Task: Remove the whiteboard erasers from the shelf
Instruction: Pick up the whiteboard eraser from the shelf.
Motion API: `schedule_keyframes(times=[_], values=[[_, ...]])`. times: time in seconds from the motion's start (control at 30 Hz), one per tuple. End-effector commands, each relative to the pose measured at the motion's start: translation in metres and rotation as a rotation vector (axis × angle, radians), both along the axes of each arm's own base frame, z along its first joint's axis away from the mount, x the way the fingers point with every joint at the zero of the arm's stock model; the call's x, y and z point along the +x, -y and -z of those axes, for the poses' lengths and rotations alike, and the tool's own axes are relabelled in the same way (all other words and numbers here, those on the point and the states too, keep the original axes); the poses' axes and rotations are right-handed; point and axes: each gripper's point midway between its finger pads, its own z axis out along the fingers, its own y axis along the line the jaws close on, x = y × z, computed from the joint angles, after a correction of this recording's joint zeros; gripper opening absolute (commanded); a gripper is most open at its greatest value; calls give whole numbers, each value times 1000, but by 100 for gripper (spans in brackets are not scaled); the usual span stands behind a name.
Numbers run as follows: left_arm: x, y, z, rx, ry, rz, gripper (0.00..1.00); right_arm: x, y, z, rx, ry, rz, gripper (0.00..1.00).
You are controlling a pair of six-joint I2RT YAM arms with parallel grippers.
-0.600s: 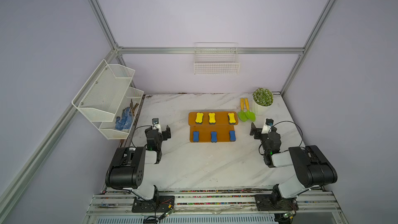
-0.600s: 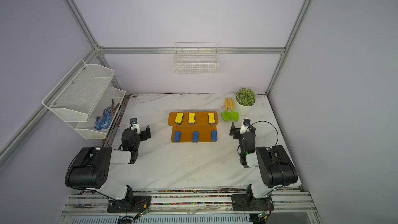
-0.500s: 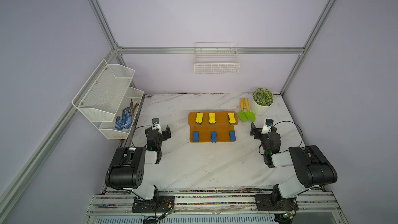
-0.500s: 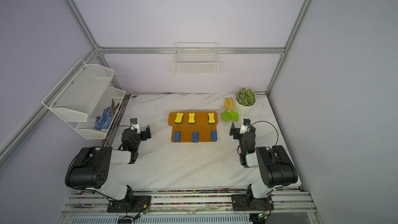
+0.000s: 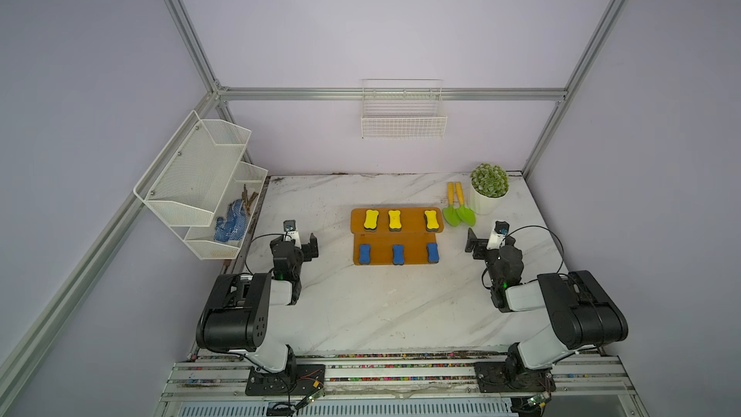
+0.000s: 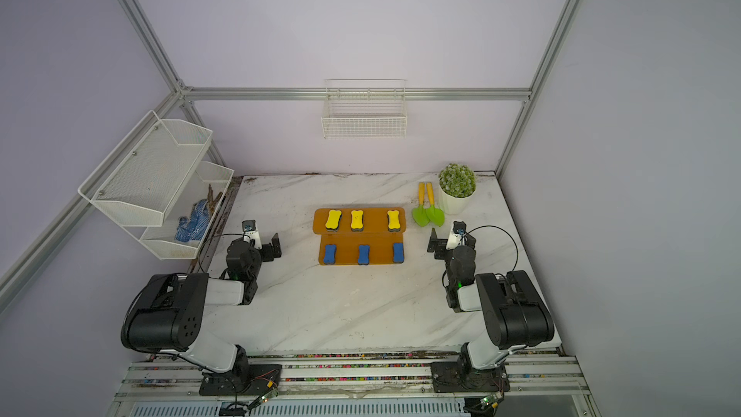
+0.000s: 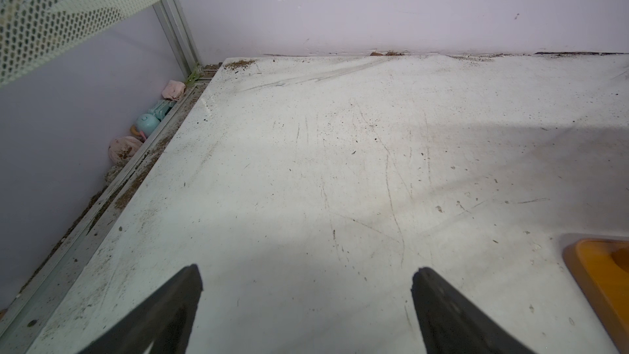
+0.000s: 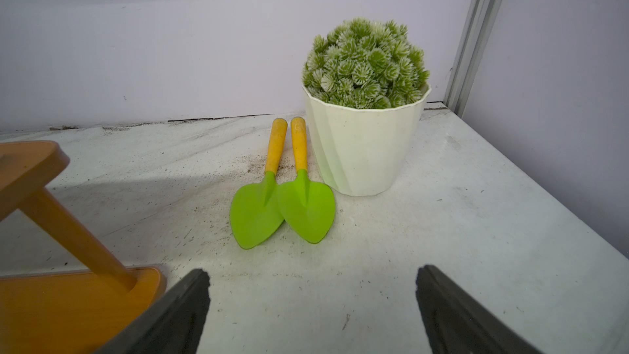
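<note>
The orange-brown two-step shelf (image 5: 412, 219) (image 6: 373, 219) stands mid-table in both top views. Three yellow whiteboard erasers (image 5: 394, 220) (image 6: 357, 219) lie on its upper tier, and three blue ones (image 5: 397, 254) (image 6: 363, 254) on its lower tier. My left gripper (image 5: 297, 242) (image 7: 306, 280) rests low, left of the shelf, open and empty; a shelf corner (image 7: 599, 267) shows in the left wrist view. My right gripper (image 5: 487, 241) (image 8: 311, 284) sits to the right of the shelf, open and empty, with the shelf's end (image 8: 68, 304) beside one finger.
A potted plant (image 5: 489, 190) (image 8: 364, 114) and two green trowels (image 5: 459, 212) (image 8: 282, 206) stand at the back right, ahead of my right gripper. A white mesh rack (image 5: 196, 178) holding blue gloves (image 5: 228, 226) hangs on the left wall. A wire basket (image 5: 403, 118) hangs on the back wall.
</note>
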Motion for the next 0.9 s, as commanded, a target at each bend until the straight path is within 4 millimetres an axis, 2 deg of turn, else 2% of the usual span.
schedule_keyframes(times=[0.0,0.1,0.13,0.17,0.23,0.3,0.37,0.47,0.57,0.67,0.77,0.87], values=[[1,1,-14,10,48,18,100,-1,8,-3,6,15,43,99],[-5,-22,-37,49,48,-173,100,-3,9,-8,-1,31,54,99],[-5,-33,-44,41,9,-251,100,-7,13,-16,-20,47,112,100],[-8,-41,-61,40,-13,-307,100,-7,12,-26,-53,27,154,100],[-6,-43,-84,72,-30,-323,100,1,2,-50,-62,-35,179,100],[-7,-42,-104,54,-53,-341,100,10,-14,-71,32,-91,148,99],[-6,-36,-119,0,-104,-358,100,16,-40,-88,59,-171,99,99],[-2,-20,-132,-84,-173,-331,100,19,-74,-104,113,-288,18,99],[7,5,-138,-134,-223,-254,100,17,-93,-113,198,-409,-43,99],[11,26,-140,-188,-269,-178,100,12,-116,-131,199,-455,-124,92],[9,40,-142,-206,-282,-160,100,7,-131,-135,173,-528,-146,87],[3,48,-140,-218,-311,-195,100,1,-145,-125,188,-610,-159,82]])
